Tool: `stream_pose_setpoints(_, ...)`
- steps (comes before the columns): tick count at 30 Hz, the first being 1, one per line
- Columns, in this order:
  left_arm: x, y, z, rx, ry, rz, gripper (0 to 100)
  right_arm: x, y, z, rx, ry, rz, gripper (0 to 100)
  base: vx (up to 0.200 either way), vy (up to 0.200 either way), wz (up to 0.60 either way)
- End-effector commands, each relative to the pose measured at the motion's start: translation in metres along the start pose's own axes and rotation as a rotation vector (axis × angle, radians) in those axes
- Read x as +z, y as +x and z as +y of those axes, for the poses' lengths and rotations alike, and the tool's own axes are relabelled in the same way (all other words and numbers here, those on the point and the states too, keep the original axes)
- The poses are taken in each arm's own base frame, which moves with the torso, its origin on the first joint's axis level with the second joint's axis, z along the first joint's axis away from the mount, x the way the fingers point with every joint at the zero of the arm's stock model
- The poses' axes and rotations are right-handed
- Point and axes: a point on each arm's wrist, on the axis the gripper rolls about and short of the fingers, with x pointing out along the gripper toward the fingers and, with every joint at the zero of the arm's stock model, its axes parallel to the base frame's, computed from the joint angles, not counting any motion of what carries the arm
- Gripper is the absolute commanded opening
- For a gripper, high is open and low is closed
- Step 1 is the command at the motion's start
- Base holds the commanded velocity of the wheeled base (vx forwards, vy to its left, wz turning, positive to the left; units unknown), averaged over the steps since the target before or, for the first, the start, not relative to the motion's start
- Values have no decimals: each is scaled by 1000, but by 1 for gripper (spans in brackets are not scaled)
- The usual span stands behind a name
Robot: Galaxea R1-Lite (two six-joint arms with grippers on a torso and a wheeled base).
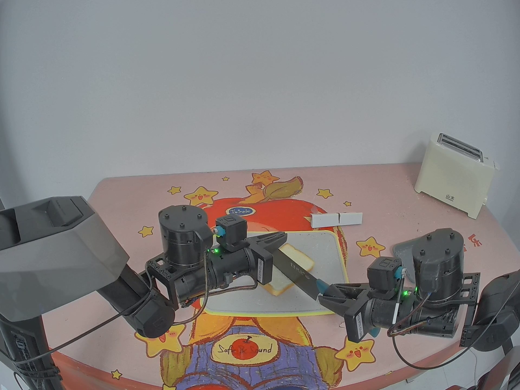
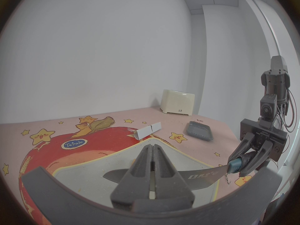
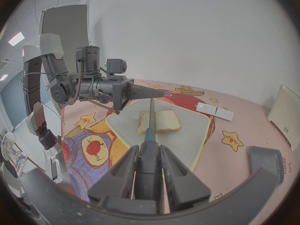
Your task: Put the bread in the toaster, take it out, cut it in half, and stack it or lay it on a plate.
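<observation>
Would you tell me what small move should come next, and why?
Probably press the knife straight down through the bread slice. The right end effector grips the handle, the blade crosses the slice on the cutting board, and the shut left end effector sits over the blade's far end.

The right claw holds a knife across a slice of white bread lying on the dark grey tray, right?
No: the slice of white bread lies on the white yellow-edged cutting board, as the right wrist view shows. The right gripper does hold the dark-bladed knife across it.
</observation>
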Motion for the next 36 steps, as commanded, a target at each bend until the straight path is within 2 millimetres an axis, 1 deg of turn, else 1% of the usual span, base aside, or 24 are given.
stream_pose_setpoints(1,-6,2,2,3,-5,16,0,2,0,-1,-2,4,-9,0,0,0,0)
stream_pose_setpoints(6,1,5,1,-2,5,-27,0,0,1,-2,-7,5,2,0,0,0,0)
stream_pose_setpoints(17,3,5,2,-1,6,-33,0,-3,2,-2,-8,6,14,0,0,0,0)
stream_pose_setpoints(29,-1,5,3,4,3,-21,0,-5,4,-2,-10,5,26,0,0,0,0)
stream_pose_setpoints(36,-8,7,4,9,-2,-4,0,-5,4,-2,-10,5,26,0,0,0,0)
